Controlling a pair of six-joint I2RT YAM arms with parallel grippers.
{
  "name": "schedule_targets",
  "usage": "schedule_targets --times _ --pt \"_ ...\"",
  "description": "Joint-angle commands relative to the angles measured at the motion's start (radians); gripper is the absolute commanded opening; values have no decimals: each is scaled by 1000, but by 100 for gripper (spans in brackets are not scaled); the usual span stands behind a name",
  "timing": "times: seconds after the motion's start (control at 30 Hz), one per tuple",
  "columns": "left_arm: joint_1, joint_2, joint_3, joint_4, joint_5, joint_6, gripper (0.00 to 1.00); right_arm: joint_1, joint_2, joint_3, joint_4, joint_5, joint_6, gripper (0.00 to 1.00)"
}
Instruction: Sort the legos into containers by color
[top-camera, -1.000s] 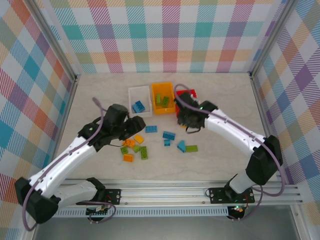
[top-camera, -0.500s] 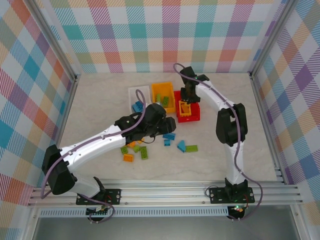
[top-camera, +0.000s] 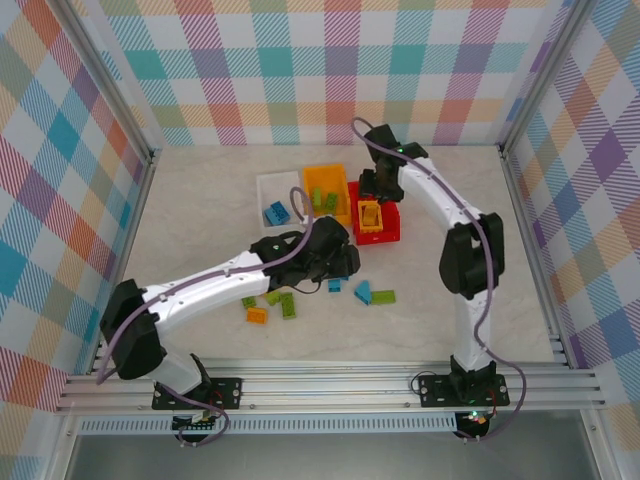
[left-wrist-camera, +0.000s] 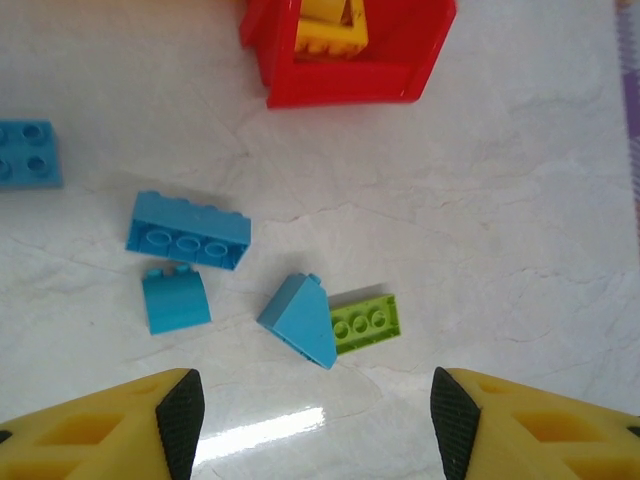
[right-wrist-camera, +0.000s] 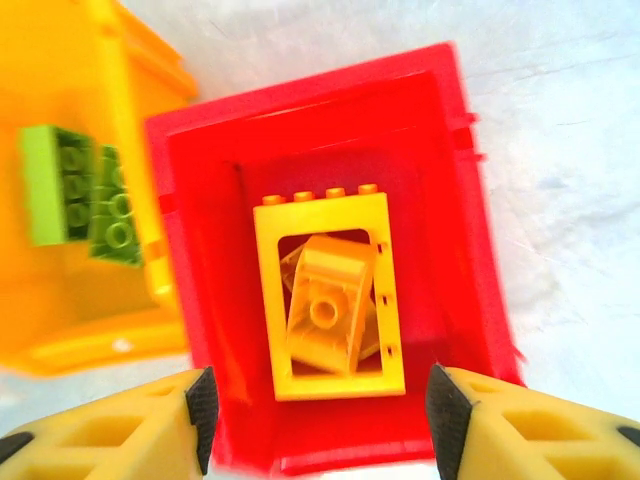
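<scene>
The right gripper (right-wrist-camera: 320, 415) hangs over the red bin (right-wrist-camera: 465, 200), jaws spread and empty; the yellow frame (right-wrist-camera: 268, 300) lies inside that bin, around a yellow-orange brick (right-wrist-camera: 325, 300); green bricks (right-wrist-camera: 80, 195) sit in the adjoining orange bin (right-wrist-camera: 125, 90); the left gripper (left-wrist-camera: 310, 420), likewise spread and empty, hovers above blue bricks (left-wrist-camera: 188, 232) and one green brick (left-wrist-camera: 365, 322) on the table (left-wrist-camera: 520, 200).

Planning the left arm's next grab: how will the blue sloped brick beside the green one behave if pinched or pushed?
The blue sloped brick looks like small rigid plastic: probably stiff and light. Its slanted face may make a pinch slip; flat sides seem safer. On the glossy tabletop it would likely slide, nudging the green brick.
</scene>
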Motion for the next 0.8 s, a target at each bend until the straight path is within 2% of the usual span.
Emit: schedule_targets --times 0.0,0.17,0.37,0.53,0.6,0.77 --pt "-35 95 92 -55 21 -16 65 -4 -230 -113 3 -26 -26 61" --pt "-51 278 239 -183 27 42 73 -4 -583 -443 57 -92 2 66" --pt "-49 441 369 -274 47 -16 81 -4 -934 -735 65 -171 60 68" --pt "-51 544 471 -344 62 -60 82 -4 -1055 -810 9 -189 79 68" --pt "-49 573 504 -383 31 -54 82 -4 -1081 -814 -9 -189 79 68" --pt "-38 622 521 -357 34 -62 80 -3 -1109 -817 -20 -199 82 67"
